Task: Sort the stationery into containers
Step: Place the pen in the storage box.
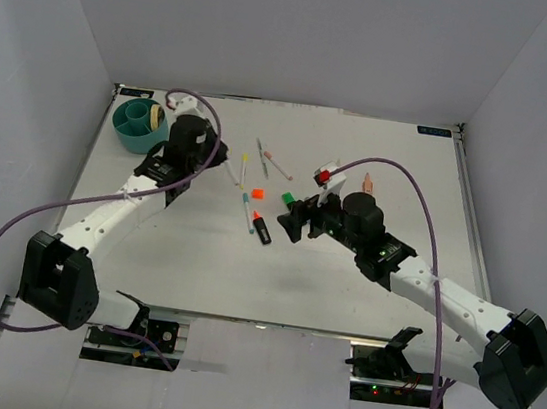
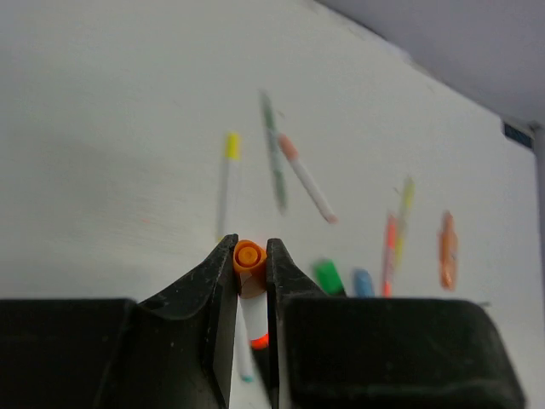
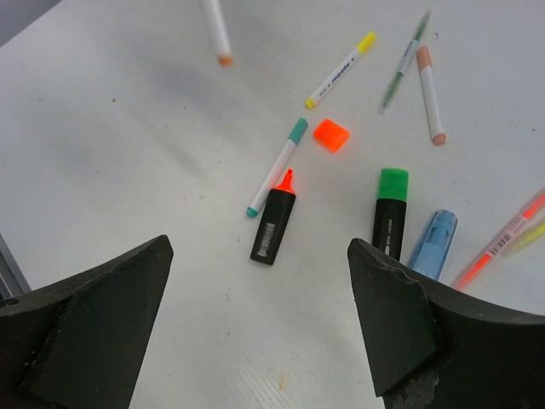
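My left hand (image 2: 251,249) pinches the orange-capped white pen (image 2: 253,313) near its end; it may swivel and miss the round teal plastic organiser (image 1: 122,127). My right hand (image 3: 257,281) gapes wide

Teal organiser (image 1: 131,140); orange-capped pen (image 2: 249,256); orange-black highlighter (image 3: 272,228); green-black highlighter (image 3: 390,213); blue highlighter (image 3: 433,245).

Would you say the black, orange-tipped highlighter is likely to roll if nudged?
Probably not: the black highlighter with the orange tip looks chunky and flat-sided, so it should slide. Its tip seems uncapped, so it might mark the white table.
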`<state>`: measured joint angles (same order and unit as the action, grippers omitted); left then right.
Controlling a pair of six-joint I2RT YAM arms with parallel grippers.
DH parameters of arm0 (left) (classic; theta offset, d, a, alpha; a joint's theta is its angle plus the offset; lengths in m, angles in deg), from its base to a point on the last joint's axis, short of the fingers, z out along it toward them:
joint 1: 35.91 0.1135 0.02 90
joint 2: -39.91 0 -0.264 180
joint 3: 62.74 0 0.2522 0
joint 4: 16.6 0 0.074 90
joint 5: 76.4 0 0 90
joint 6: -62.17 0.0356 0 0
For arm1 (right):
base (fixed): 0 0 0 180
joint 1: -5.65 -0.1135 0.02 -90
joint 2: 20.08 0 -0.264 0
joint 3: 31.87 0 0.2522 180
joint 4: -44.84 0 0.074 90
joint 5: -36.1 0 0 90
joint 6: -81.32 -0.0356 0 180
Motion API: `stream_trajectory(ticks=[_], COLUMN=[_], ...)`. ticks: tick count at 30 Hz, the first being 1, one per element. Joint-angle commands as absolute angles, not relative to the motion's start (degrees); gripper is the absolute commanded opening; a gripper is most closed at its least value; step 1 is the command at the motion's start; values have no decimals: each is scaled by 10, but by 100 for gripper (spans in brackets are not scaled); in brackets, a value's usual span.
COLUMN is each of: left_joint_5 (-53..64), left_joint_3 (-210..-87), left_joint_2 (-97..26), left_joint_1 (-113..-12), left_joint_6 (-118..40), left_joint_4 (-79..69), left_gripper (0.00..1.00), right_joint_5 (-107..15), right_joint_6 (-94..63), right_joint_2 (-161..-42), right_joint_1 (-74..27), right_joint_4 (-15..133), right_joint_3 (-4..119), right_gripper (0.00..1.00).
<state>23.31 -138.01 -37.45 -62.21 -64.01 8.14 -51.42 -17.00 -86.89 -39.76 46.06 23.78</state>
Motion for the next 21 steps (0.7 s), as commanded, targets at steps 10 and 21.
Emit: stream_trajectory(ticks=[10, 21], left_joint_5=[377, 370], left_joint_3=[-1428, -1498], left_joint_2=[-403, -528], left_joint_1=[-293, -217], left_joint_6=[-581, -590], left_joint_4=[20, -83], left_gripper=[23, 23], right_joint_5=[-546, -516], right_joint_6=[-145, -144], right_joint_2=[-824, -824], right_joint_1=[-399, -398], right_joint_4=[468, 466], right_joint_3=[187, 176], right_gripper=[90, 90])
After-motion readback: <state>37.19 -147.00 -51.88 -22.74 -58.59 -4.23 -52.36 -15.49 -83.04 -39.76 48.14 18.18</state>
